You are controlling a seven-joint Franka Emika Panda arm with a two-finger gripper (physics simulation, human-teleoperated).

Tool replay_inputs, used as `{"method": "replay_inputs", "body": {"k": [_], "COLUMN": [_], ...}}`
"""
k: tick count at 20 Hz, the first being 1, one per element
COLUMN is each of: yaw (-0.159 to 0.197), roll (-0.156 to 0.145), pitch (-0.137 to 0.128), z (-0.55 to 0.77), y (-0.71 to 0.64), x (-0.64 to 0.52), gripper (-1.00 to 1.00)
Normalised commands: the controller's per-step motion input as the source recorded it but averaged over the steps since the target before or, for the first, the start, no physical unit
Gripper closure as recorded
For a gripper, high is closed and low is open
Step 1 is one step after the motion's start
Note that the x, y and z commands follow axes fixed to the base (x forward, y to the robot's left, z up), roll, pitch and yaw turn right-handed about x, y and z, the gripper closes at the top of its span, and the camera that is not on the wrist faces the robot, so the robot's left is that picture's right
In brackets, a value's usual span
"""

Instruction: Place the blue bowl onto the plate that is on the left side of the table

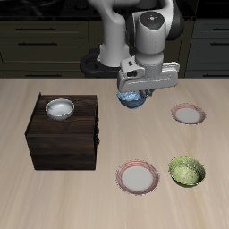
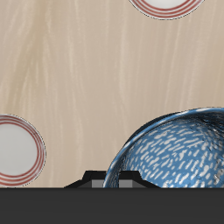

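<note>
Bowl [image 1: 131,98], blue, hangs under the gripper [image 1: 134,93] in the upper middle of the exterior frame, clear of the table [image 1: 27,197]; the gripper seems clenched on its rim. Glazed, stiff, probably slippery and chippable: the thin rim is the only hold. Plate [image 1: 188,114] sits nearby.

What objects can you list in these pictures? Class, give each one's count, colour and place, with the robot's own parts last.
Blue mottled bowl: one, blue with pale flecks, under the gripper, seemingly lifted off the table.
Smaller pink-rimmed plate: one, pinkish-grey centre, beside the bowl.
Larger pink-rimmed plate: one, whiter centre, near the table's front edge.
Green mottled bowl: one, green, beside the larger plate.
White-grey bowl: one, on top of the cabinet.
Dark wooden cabinet: one, dark brown, on the table.
Wooden table: one, light wood.
Gripper: one, grey-white, at the blue bowl's rim.
</note>
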Motion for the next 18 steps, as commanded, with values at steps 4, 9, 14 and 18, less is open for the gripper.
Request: {"method": "replay_inputs", "body": {"k": [4, 9, 14, 18], "yaw": [0.003, 0.004, 0.000, 0.015], "roll": [-0.008, 0.009, 0.030, 0.051], "pitch": [0.001, -0.001, -0.015, -0.014], "z": [0.03, 0.05, 0.06, 0.08], "y": [0.09, 0.18, 0.29, 0.35], "x": [-0.11, -0.07, -0.21, -0.19], "gripper": [1.00, 1.00, 1.00, 1.00]}}
